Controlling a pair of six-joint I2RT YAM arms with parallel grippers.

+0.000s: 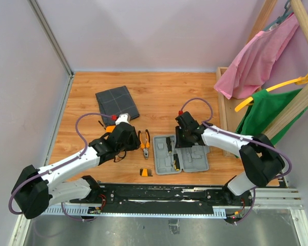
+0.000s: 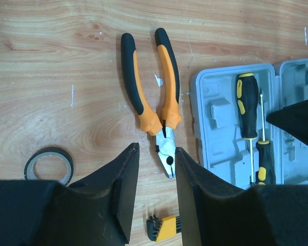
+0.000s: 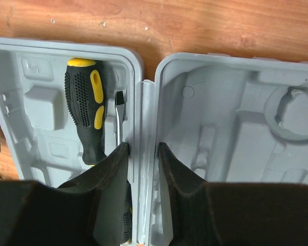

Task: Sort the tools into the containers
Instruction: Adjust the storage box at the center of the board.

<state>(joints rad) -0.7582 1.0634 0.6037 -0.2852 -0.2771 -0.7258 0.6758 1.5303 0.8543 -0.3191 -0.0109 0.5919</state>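
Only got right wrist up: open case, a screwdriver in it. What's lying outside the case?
Observer: Pliers, flat on the table just left of the case.
Operator: Left arm near them?
Observer: Left end effector is open, just left of the pliers.
Operator: Bit holder?
Observer: Bit holder is on the table, nearer the arm bases than the pliers.
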